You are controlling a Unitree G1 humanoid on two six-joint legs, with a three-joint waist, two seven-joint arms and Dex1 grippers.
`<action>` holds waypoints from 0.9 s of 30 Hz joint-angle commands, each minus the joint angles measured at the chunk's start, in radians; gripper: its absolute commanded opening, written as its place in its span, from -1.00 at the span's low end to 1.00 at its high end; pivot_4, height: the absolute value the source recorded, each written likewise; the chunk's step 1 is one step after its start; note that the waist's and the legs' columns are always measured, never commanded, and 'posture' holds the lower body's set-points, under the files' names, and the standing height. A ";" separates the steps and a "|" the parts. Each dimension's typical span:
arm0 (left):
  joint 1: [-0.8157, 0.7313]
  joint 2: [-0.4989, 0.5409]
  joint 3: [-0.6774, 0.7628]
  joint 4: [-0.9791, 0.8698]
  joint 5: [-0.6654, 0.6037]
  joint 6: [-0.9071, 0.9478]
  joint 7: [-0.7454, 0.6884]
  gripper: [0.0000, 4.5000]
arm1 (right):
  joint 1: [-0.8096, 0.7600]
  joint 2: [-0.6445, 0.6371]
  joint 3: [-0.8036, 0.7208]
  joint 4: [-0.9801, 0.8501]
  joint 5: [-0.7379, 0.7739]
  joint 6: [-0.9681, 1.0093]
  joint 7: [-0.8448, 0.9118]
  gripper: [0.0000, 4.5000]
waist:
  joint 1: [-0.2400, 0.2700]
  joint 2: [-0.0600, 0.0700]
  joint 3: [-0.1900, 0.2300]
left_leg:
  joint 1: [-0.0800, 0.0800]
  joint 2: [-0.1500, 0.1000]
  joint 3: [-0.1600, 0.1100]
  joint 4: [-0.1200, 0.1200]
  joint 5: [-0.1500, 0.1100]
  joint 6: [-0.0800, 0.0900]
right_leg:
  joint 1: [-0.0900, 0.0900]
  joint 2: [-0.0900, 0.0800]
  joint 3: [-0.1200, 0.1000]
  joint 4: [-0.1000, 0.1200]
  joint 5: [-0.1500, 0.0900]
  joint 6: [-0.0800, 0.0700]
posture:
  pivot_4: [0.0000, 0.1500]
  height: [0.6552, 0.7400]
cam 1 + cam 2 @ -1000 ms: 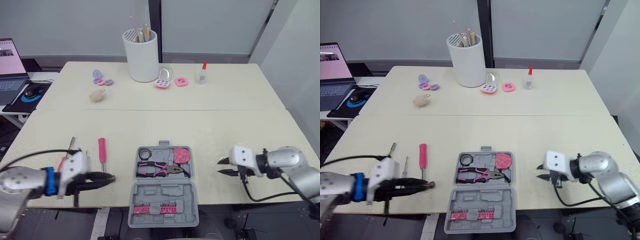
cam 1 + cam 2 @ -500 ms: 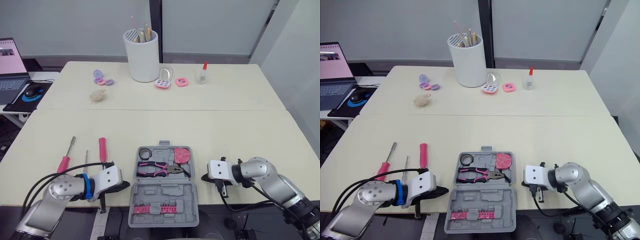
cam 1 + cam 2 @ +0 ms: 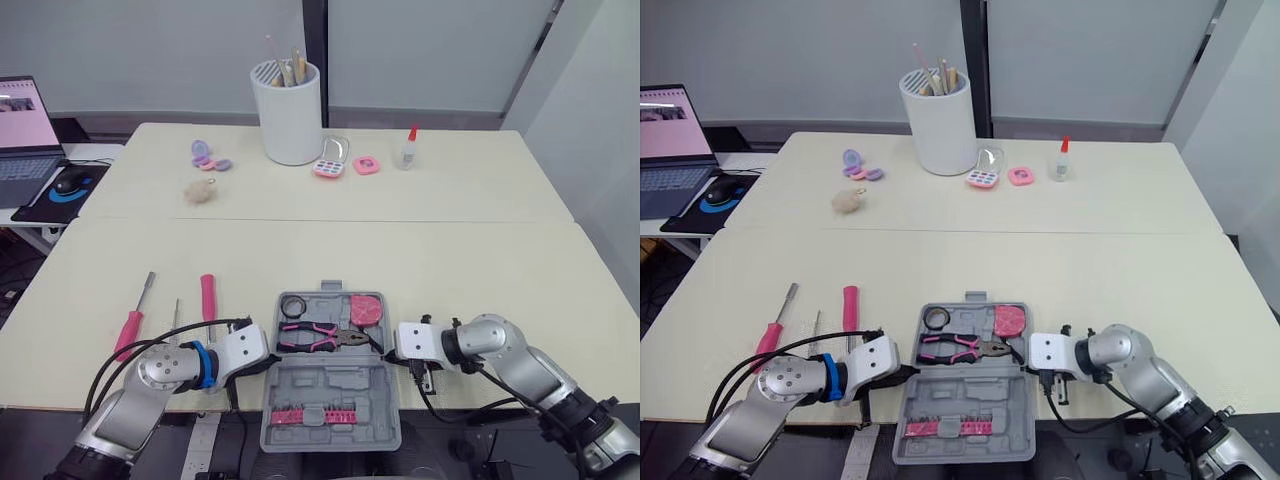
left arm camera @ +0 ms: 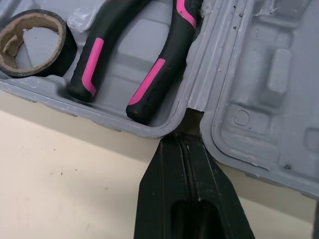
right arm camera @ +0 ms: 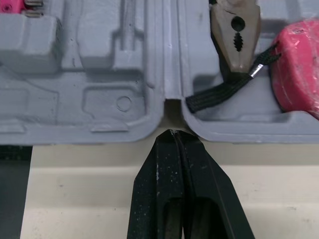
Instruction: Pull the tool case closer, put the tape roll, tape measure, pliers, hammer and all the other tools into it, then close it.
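Note:
The grey tool case [image 3: 330, 385] lies open at the table's front edge, its lid half overhanging the edge. In its tray lie a black tape roll [image 3: 291, 306], pink-handled pliers [image 3: 320, 338] and a pink tape measure [image 3: 365, 310]. My left gripper [image 3: 270, 362] is shut, its tip at the hinge notch on the case's left side [image 4: 269, 74]. My right gripper [image 3: 390, 352] is shut too, its tip [image 5: 173, 133] at the hinge notch on the case's right side. Left of the case lie a pink-handled screwdriver [image 3: 208, 297], a thin one [image 3: 175, 315] and a red-handled hammer [image 3: 130, 328].
At the back of the table stand a white cup of sticks [image 3: 292, 105], a glue bottle [image 3: 405, 147], a pink palette [image 3: 326, 167], a pink compact [image 3: 364, 164], purple pieces [image 3: 205, 155] and a fluffy ball [image 3: 198, 190]. A laptop [image 3: 20, 120] and mouse [image 3: 68, 183] sit at far left.
Both grippers have moved inward to the case: the left from beside the screwdrivers to its left hinge, the right from the table's right side to its right hinge. The case has not moved.

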 commanded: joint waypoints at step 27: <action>-0.294 -0.123 -0.052 0.275 0.051 -0.082 0.040 -1.00 | -0.195 0.115 -0.060 0.248 -0.007 -0.089 -0.082 -0.99 | 0.000 0.000 0.000 | -0.001 0.000 -0.001 0.001 0.000 0.000 | 0.000 0.001 -0.001 0.001 0.001 -0.001 | 1.00 1.00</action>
